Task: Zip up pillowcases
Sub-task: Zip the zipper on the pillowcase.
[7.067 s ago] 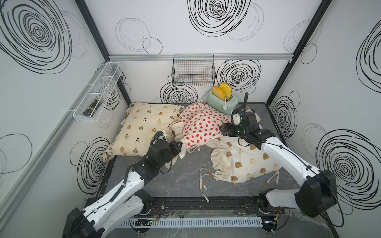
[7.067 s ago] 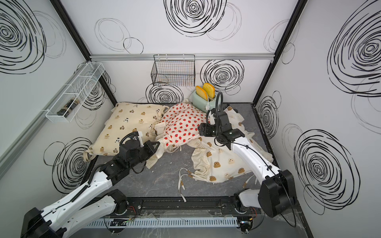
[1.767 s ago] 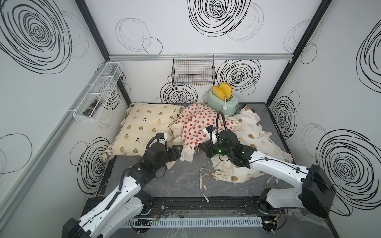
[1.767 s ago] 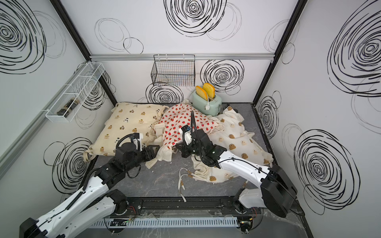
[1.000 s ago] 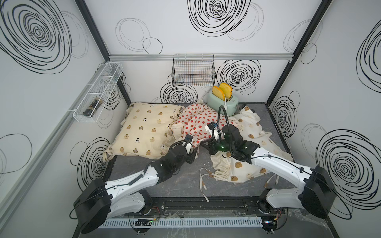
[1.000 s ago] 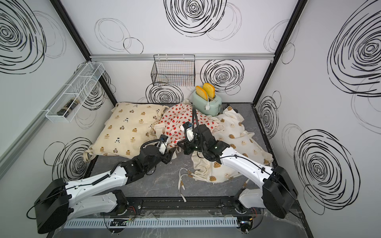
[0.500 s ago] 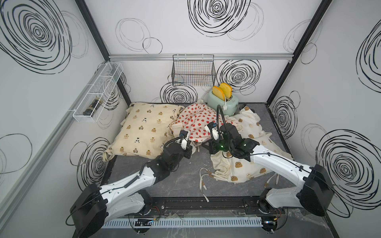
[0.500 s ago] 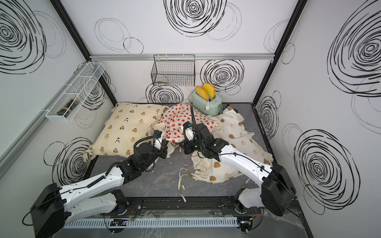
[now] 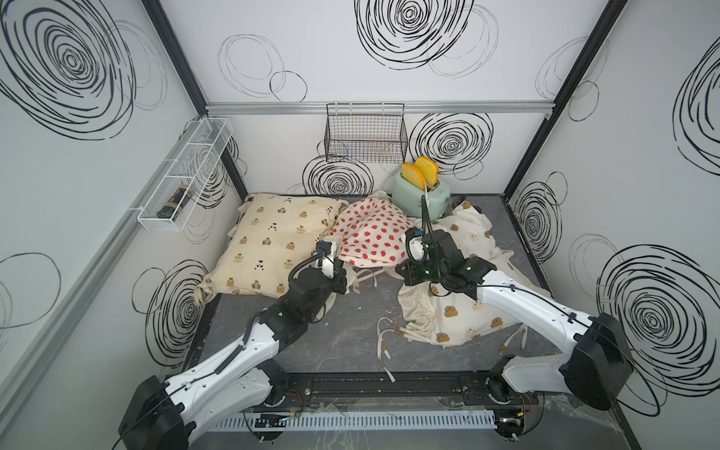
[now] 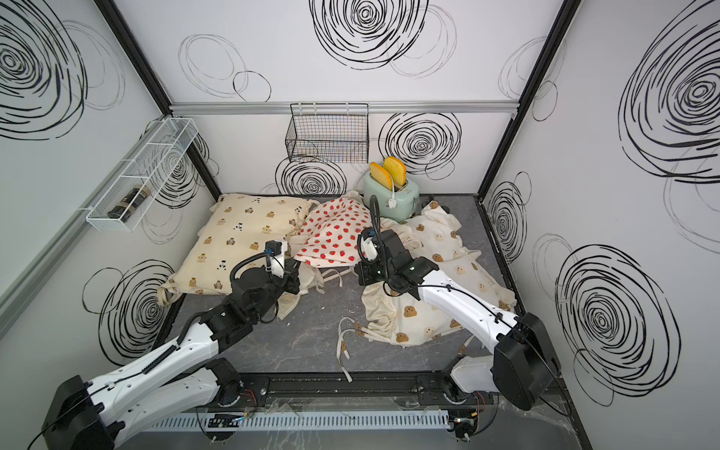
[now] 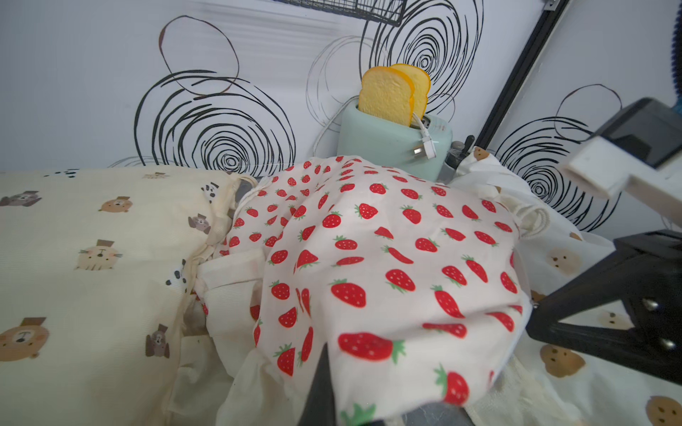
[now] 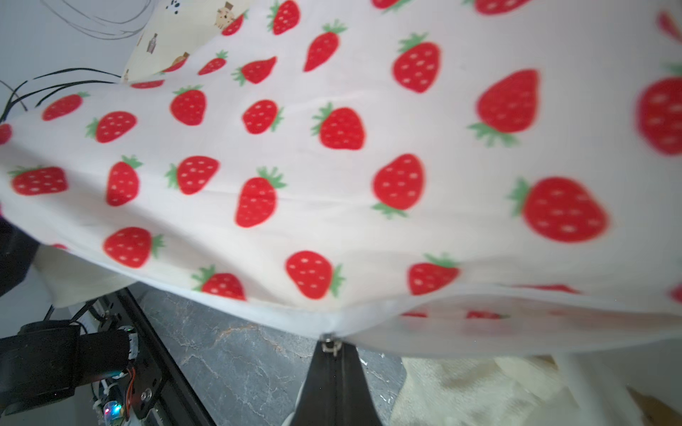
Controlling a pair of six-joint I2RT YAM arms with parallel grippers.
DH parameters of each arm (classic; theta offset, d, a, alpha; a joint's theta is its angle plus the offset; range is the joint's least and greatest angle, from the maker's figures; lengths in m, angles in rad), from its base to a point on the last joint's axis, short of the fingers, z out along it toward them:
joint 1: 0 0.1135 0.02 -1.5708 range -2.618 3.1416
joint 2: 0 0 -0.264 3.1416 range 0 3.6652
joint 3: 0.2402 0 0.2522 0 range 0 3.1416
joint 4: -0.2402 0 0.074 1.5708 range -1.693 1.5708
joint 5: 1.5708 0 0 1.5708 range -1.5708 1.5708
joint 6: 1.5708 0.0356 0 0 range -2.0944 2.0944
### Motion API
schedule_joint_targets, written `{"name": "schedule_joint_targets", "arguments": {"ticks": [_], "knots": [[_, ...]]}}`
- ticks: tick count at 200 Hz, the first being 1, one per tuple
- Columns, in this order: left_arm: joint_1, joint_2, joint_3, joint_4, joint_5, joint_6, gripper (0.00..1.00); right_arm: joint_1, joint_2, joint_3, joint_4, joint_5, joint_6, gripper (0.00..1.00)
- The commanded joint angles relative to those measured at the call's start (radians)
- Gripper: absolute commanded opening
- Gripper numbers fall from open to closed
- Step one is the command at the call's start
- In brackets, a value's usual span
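Gray tabletop [image 9: 343, 335]: strawberry pillowcase [image 9: 370, 233] lay between cream pillowcase [image 9: 272, 237] and bear-head pillowcase [image 9: 467, 311]. Right gripper [image 12: 334, 354] clamped on its zipper pull [image 12: 329, 345]; left gripper [image 9: 343, 272] closed, apparently pinching same case's edge. Zipping looked unfinished; other zippers unseen.
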Motion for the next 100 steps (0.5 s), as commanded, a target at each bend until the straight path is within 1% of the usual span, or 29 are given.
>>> {"name": "schedule_joint_targets", "arguments": {"ticks": [1, 35, 59, 83, 100], "knots": [[0.036, -0.041, 0.012, 0.012, 0.002, -0.060, 0.00, -0.055, -0.030, 0.023, -0.068, 0.038, -0.008, 0.00], [0.072, -0.064, 0.012, -0.012, 0.033, -0.081, 0.00, -0.139, -0.034, 0.024, -0.088, 0.036, -0.031, 0.00], [0.092, -0.071, 0.016, -0.040, 0.027, -0.093, 0.00, -0.216, -0.037, 0.026, -0.089, 0.022, -0.047, 0.00], [0.116, -0.086, 0.011, -0.039, 0.073, -0.106, 0.00, -0.303, -0.032, 0.029, -0.083, 0.001, -0.056, 0.00], [0.122, -0.085, 0.012, -0.034, 0.118, -0.130, 0.00, -0.338, -0.021, 0.040, -0.075, -0.029, -0.061, 0.00]]}}
